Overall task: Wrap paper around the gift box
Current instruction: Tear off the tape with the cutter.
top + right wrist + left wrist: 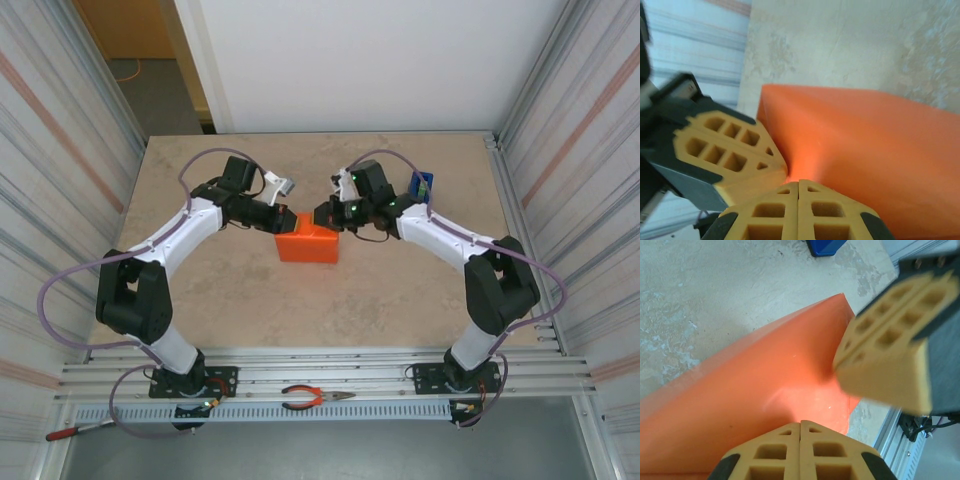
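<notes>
The orange paper [308, 243] lies folded over the gift box at the table's centre, forming a low orange parcel; the box itself is hidden under it. My left gripper [289, 218] is shut, its tips resting on the parcel's far top edge from the left. My right gripper [323, 217] is shut too and meets it there from the right. In the left wrist view my closed left gripper [800, 423] touches the paper [755, 390], with the right gripper's fingers [885, 350] just beyond. The right wrist view has my closed right gripper [798, 181] on the paper [875, 145], beside the left gripper's fingers [725, 150].
A blue tape dispenser [422, 186] stands on the table behind the right arm, and its corner [825, 246] shows in the left wrist view. Orange-handled pliers [315, 398] lie on the front rail, a red-handled tool [70, 432] at the front left. Corrugated walls close both sides.
</notes>
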`<control>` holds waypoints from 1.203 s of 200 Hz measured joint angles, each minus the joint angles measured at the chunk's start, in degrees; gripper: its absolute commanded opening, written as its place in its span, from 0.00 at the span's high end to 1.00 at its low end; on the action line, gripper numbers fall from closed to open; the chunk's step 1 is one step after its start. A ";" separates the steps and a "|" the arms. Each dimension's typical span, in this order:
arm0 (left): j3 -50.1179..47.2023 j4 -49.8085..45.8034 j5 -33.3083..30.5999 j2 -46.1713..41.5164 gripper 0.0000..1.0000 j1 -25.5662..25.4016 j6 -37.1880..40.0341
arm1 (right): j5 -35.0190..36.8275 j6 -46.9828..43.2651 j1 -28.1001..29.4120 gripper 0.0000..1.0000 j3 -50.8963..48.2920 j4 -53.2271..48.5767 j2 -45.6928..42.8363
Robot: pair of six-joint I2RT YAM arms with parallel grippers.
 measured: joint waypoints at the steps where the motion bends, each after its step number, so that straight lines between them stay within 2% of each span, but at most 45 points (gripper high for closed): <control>1: 0.00 0.02 -0.02 0.00 1.00 0.00 0.00 | -0.04 0.04 -0.11 1.00 0.07 0.00 -0.04; 8: -0.09 0.31 -0.11 0.00 1.00 0.00 0.02 | -0.28 0.70 -1.33 0.98 0.57 0.11 -0.55; 19: -0.09 0.46 -0.26 0.00 1.00 0.00 0.02 | -0.48 1.29 -3.52 0.89 1.01 0.28 -1.81; 49: -0.26 0.98 -0.33 0.00 1.00 0.00 0.02 | -0.52 2.80 -11.45 0.58 0.87 0.63 -7.13; 70: -0.35 1.42 -0.48 0.00 1.00 0.00 0.02 | -1.01 2.62 -18.93 0.48 -0.63 1.01 -10.29; 105: -0.35 1.62 -0.61 0.00 1.00 0.00 0.07 | -1.25 2.47 -31.41 0.45 -4.31 0.02 -10.54; 137: -0.35 1.64 -0.66 0.00 1.00 0.00 0.22 | -1.22 2.49 -38.18 0.45 -6.49 -0.85 -6.67; 191: -0.46 1.84 -0.66 0.00 1.00 0.00 0.26 | -1.66 1.86 -40.33 0.57 -7.13 -0.74 0.81; 240: -0.61 2.12 -0.66 0.00 1.00 0.00 0.42 | -2.43 0.83 -41.35 0.59 -7.10 0.39 5.11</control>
